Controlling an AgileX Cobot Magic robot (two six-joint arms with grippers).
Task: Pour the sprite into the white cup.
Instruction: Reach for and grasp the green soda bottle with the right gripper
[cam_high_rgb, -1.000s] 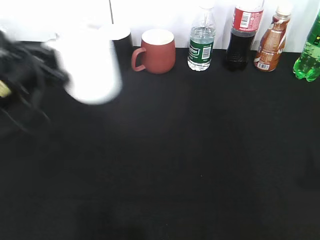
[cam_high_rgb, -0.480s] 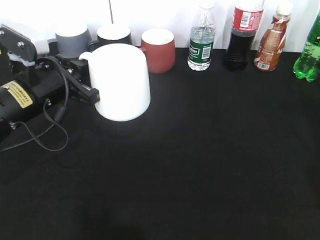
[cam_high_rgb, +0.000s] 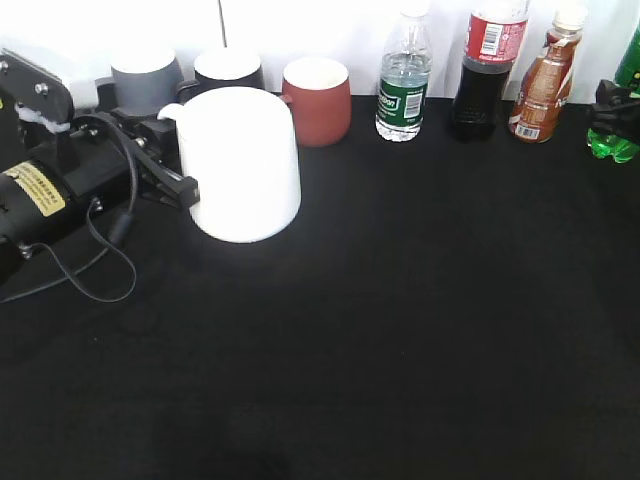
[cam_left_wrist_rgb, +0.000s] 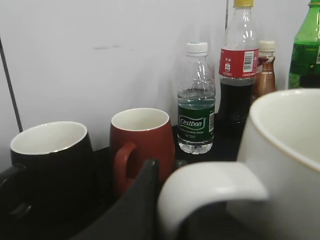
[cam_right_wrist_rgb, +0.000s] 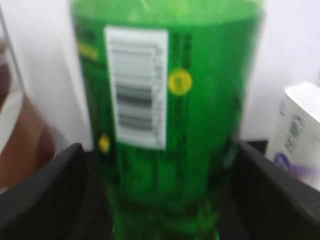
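The white cup (cam_high_rgb: 245, 165) is held upright above the black table at the left, and it fills the right of the left wrist view (cam_left_wrist_rgb: 290, 150). My left gripper (cam_high_rgb: 185, 190) is shut on its side handle; one dark finger shows beside the handle in the left wrist view (cam_left_wrist_rgb: 165, 190). The sprite (cam_high_rgb: 620, 135) stands at the far right edge, partly cut off. My right gripper (cam_high_rgb: 610, 105) is at it. In the blurred right wrist view the green bottle (cam_right_wrist_rgb: 165, 125) sits between the two spread fingers (cam_right_wrist_rgb: 157, 200).
Along the back wall stand a grey mug (cam_high_rgb: 145, 72), a black mug (cam_high_rgb: 228, 70), a red mug (cam_high_rgb: 318, 100), a water bottle (cam_high_rgb: 403, 85), a cola bottle (cam_high_rgb: 488, 70) and a brown drink bottle (cam_high_rgb: 545, 80). A white carton (cam_right_wrist_rgb: 300, 130) stands right of the sprite.
The white cup moved sideways above the table and has stayed put. My right gripper has come into view around the sprite.
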